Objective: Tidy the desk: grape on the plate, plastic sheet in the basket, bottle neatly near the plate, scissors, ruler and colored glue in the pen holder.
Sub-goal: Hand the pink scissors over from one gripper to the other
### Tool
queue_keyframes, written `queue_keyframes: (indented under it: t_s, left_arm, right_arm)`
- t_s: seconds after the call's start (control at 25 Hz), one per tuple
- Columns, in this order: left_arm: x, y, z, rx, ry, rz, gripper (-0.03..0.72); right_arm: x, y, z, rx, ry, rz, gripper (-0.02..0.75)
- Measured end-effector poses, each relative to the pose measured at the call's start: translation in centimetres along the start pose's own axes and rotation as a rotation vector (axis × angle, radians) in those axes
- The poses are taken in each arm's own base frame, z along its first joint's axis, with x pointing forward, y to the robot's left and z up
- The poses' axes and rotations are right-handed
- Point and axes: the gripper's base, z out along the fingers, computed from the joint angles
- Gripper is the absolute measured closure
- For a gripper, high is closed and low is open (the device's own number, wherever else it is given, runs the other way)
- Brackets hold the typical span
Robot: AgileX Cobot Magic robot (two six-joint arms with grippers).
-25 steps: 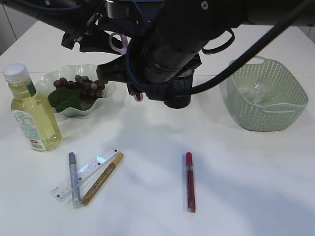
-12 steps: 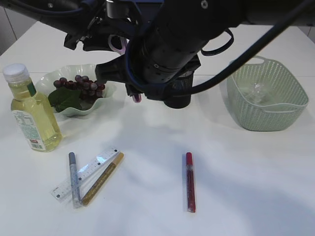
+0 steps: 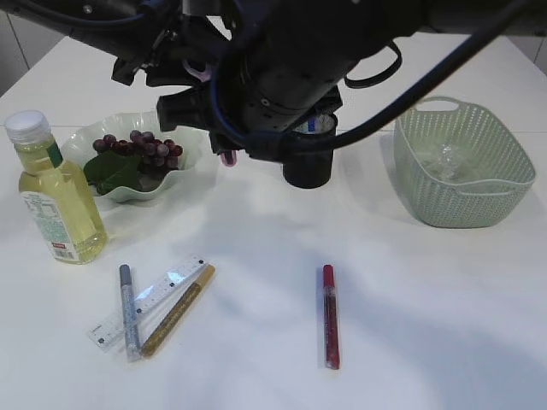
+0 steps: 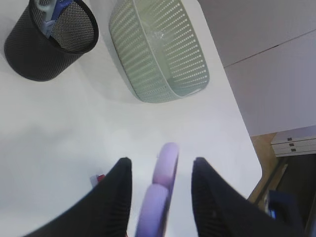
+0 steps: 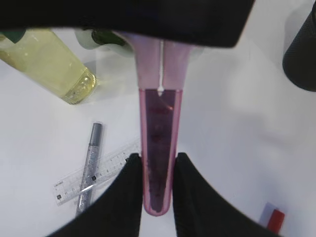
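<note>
The scissors, with lilac handles and a pink blade sheath [image 5: 159, 148], hang in the air between both arms. My right gripper [image 5: 158, 170] is shut on the sheath. My left gripper [image 4: 161, 162] is open, its fingers on either side of the lilac handle [image 4: 163, 187] without touching it. In the exterior view the sheath tip [image 3: 225, 157] hangs left of the black mesh pen holder [image 3: 306, 171], which holds a blue and grey item [image 4: 49, 15]. The grapes [image 3: 141, 147] lie on the green plate [image 3: 85, 137]. The oil bottle [image 3: 55, 205] stands beside it. The plastic sheet [image 3: 444, 158] lies in the green basket [image 3: 461, 201].
The clear ruler [image 3: 158, 295] lies at the front left with a silver glue pen [image 3: 128, 307] and a gold glue pen [image 3: 175, 312] across it. A red glue pen [image 3: 329, 316] lies alone at the front centre. The two arms fill the upper middle of the exterior view.
The right arm and the scissors have moved left and slightly up. The sheath tip has shifted away from the pen holder, whose rim now shows more.
</note>
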Motion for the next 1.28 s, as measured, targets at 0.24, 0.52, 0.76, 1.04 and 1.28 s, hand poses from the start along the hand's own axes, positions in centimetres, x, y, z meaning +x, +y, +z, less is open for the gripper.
queue_keyframes:
  t_s: [0.24,0.52,0.76,1.04,1.28]
  left_arm:
    - [-0.02,0.00,0.00,0.000,-0.002,0.001,0.456]
    - [-0.09,0.02,0.00,-0.002,-0.009,0.000,0.565]
    - [-0.10,0.03,0.00,-0.003,-0.012,0.002,0.641]
    - [-0.12,0.04,0.00,-0.004,-0.013,0.002,0.649]
    - [-0.12,0.04,0.00,-0.004,-0.013,0.002,0.650]
  right_arm:
    - [-0.42,0.12,-0.28,-0.006,-0.016,0.003,0.582]
    - [-0.37,0.14,-0.28,-0.008,-0.011,0.008,0.582]
    - [-0.40,0.20,-0.31,-0.014,-0.010,0.017,0.582]
    - [-0.40,0.18,-0.31,-0.014,-0.009,0.025,0.582]
    - [-0.40,0.18,-0.31,-0.014,-0.009,0.025,0.582]
